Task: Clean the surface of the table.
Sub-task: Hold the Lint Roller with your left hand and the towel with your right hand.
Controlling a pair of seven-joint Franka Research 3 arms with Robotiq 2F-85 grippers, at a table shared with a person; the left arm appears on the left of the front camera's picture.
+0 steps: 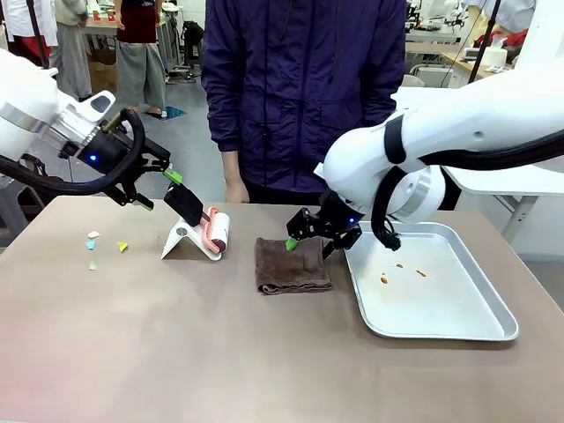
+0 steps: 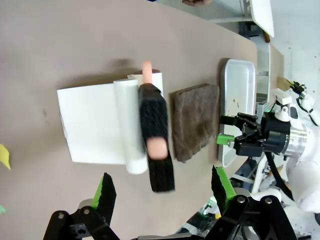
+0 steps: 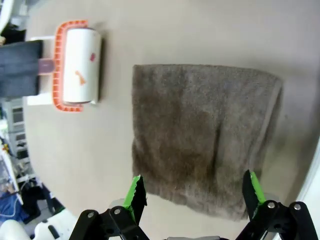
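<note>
Two grippers hang over the table (image 1: 176, 352), the big brown one; a person (image 1: 304, 88) stands at its far edge. The left gripper (image 1: 159, 189) has its fingers wide apart and holds nothing; it is just by the dark handle of the lint roller (image 1: 214, 231). The roller rests on a white stand (image 1: 181, 240) near the far edge, left of the middle. The right gripper (image 1: 315, 240) has its fingers spread apart too, with nothing in them; it sits low over the brown towel (image 1: 293, 264), which lies folded flat in the middle of the table. A silver metal tray (image 1: 458, 300) lies just beside the towel, toward the right edge; a few small orange-brown bits (image 1: 398, 271) lie in it, near its far left part. Some tiny paper scraps (image 1: 106, 247), white, blue, yellow and green, lie on the table near the left edge.
</note>
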